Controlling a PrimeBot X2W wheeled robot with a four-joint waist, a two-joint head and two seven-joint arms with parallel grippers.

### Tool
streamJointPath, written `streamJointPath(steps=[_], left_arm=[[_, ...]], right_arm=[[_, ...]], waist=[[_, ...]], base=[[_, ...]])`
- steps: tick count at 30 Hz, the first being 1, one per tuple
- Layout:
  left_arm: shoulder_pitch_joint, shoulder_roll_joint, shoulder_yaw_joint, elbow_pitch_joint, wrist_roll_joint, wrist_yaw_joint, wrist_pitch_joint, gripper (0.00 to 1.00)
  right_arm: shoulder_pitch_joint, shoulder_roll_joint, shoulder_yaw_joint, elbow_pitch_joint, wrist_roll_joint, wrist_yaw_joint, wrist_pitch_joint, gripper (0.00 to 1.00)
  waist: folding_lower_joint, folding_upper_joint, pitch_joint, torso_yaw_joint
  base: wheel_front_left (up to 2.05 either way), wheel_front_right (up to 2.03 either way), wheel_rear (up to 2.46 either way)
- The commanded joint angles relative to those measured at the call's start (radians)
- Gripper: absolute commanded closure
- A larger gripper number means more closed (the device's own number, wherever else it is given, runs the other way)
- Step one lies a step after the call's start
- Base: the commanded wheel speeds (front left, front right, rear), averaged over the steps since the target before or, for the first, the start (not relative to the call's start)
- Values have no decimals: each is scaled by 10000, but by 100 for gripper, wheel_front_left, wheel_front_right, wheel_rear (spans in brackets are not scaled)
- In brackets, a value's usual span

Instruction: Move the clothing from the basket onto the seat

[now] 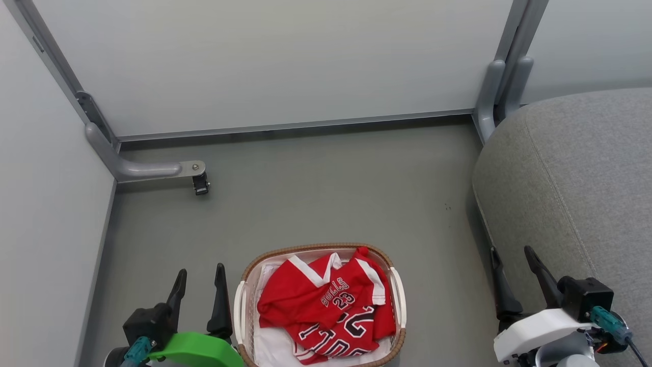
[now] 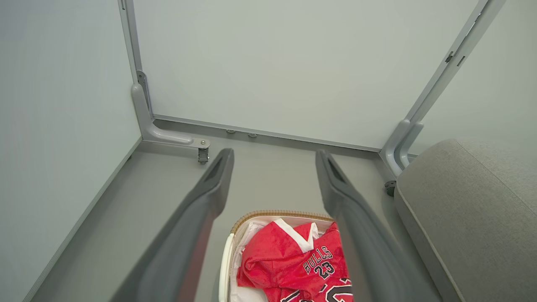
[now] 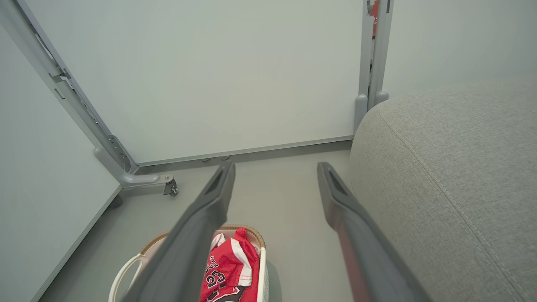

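Note:
Red clothing (image 1: 328,306) with white trim and "BULLS 23" lettering lies crumpled in the small white basket (image 1: 399,298) with a brown woven rim, on the floor at the bottom centre. The same clothing (image 2: 293,264) (image 3: 224,270) sits low in both wrist views, inside the basket (image 2: 225,260) (image 3: 123,272). My left gripper (image 1: 199,279) stands open just left of the basket, nothing between its fingers. My right gripper (image 1: 512,265) is open too, between the basket and the grey seat (image 1: 575,193). That seat (image 2: 470,209) (image 3: 453,176) bulks at the right.
Pale partition walls (image 1: 275,61) close off the back and left. A grey metal foot with a small caster (image 1: 200,184) juts from the left corner post. Another grey post (image 1: 501,86) stands at the back right beside the seat. Grey floor (image 1: 331,193) spreads beyond the basket.

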Motion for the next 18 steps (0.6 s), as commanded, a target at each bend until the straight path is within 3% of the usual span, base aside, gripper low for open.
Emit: streamJointPath(steps=[1,18], left_arm=[[42,64,-52,6,230,47,-83,0],[55,73,-276,302,1190,181,-350,0]], right_arm=[[80,-61,20,-3,-235,3,-95,0],[106,-75,62,51,-1291,2,-373,0]], waist=[[0,0,1,2],[0,0,-3,21]], base=[[0,0,0],[0,0,0]])
